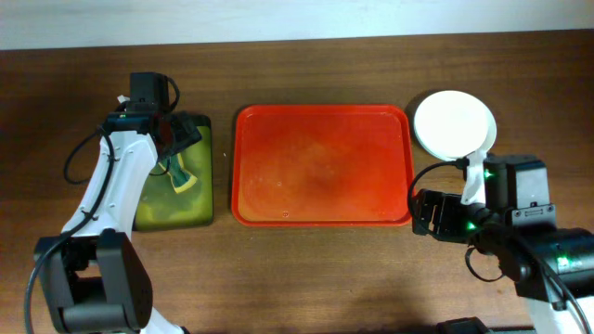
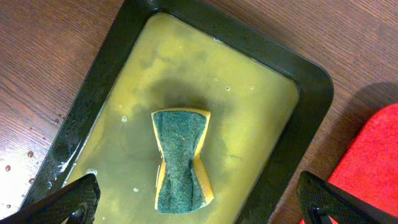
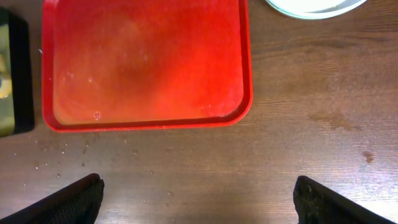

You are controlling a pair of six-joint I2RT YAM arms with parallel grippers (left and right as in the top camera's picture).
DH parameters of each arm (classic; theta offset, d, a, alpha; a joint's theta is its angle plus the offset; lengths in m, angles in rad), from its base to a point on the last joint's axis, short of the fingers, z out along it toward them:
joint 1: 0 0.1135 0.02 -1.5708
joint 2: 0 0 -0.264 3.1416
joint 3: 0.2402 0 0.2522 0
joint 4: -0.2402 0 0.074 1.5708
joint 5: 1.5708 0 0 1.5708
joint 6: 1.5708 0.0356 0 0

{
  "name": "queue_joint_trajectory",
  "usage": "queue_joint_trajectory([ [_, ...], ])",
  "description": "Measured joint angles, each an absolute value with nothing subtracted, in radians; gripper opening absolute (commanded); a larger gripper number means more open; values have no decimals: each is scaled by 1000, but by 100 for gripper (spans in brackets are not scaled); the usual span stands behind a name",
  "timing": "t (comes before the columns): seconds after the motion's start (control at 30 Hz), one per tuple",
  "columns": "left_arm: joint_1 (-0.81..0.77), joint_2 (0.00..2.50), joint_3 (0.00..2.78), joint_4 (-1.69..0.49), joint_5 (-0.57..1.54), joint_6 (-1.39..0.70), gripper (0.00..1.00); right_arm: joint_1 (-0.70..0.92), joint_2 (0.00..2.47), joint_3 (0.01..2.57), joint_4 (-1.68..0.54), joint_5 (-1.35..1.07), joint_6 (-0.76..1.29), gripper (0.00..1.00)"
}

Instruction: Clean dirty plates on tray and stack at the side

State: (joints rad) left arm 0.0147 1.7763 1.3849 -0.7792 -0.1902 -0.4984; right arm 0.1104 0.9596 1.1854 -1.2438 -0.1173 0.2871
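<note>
The red-orange tray [image 1: 322,165] lies mid-table with nothing on it, wet inside; it also shows in the right wrist view [image 3: 146,68]. The plates [image 1: 454,123] sit stacked right of the tray, the cream-white one on top with a mint-blue rim below; an edge of the stack shows in the right wrist view [image 3: 311,7]. My left gripper [image 2: 199,208] is open above the black tray, just over a yellow-green sponge [image 2: 181,160] that lies in the liquid. My right gripper [image 3: 199,202] is open and empty over bare table, by the red tray's near right corner.
The black tray [image 1: 176,176] with yellow-green liquid stands left of the red tray; its rim shows in the left wrist view [image 2: 314,93]. Water drops spot the wood beside it [image 2: 25,155] and before the red tray [image 3: 62,155].
</note>
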Motion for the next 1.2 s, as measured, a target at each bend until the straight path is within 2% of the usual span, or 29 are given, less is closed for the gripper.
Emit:
queue_joint_trajectory([
  [0.27, 15, 1776, 1385, -778, -190, -498, 99, 110, 904, 1144, -1206, -101, 266, 98],
  [0.37, 15, 1776, 1386, -778, -190, -498, 99, 111, 675, 946, -978, -87, 232, 98],
  [0.47, 15, 1776, 1386, -780, -190, -498, 99, 112, 397, 630, -649, -82, 212, 98],
  [0.6, 14, 1776, 1386, -779, -190, -498, 99, 111, 105, 294, -340, -91, 180, 98],
  [0.83, 14, 1776, 1386, -779, -190, -498, 99, 88, 14, 25, 107, -149, 70, 98],
  [0.97, 15, 1776, 1386, -779, -190, -498, 99, 65, 14, 14, 94, -160, 35, 98],
  [1.07, 14, 1776, 1386, -779, -190, -498, 99, 65, 11, 11, -45, -163, -6, 98],
  [1.2, 14, 1776, 1386, -779, -190, -498, 99, 65, 14, 11, -57, -163, -16, 98],
])
